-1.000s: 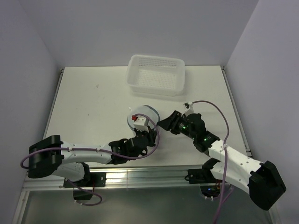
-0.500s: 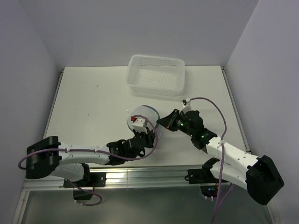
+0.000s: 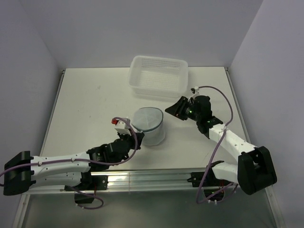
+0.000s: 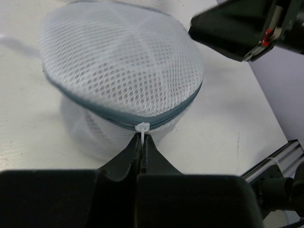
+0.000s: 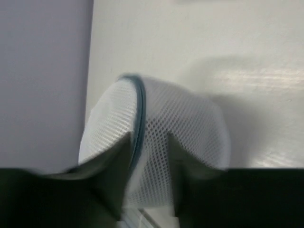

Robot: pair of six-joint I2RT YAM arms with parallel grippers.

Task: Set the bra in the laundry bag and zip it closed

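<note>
The laundry bag (image 3: 148, 124) is a white mesh dome with a grey-blue zipper rim, standing at the table's middle, also large in the left wrist view (image 4: 123, 61). My left gripper (image 3: 132, 139) is at its near-left side, shut (image 4: 142, 138) on the white zipper pull (image 4: 142, 127). The zipper line looks closed where it shows. My right gripper (image 3: 174, 109) hovers just right of the bag, apart from it, jaws open (image 5: 148, 137), with the bag (image 5: 180, 133) blurred beyond them. The bra is hidden in every view.
A white perforated plastic basket (image 3: 159, 76) stands at the back of the table, behind the bag. The right gripper's black body (image 4: 232, 28) shows at the upper right of the left wrist view. The table's metal front rail (image 3: 156, 178) runs between the arm bases.
My left arm has swung left with the zipper pull, uncovering the bag's dome. My right gripper has pulled away up and right from the bag.
</note>
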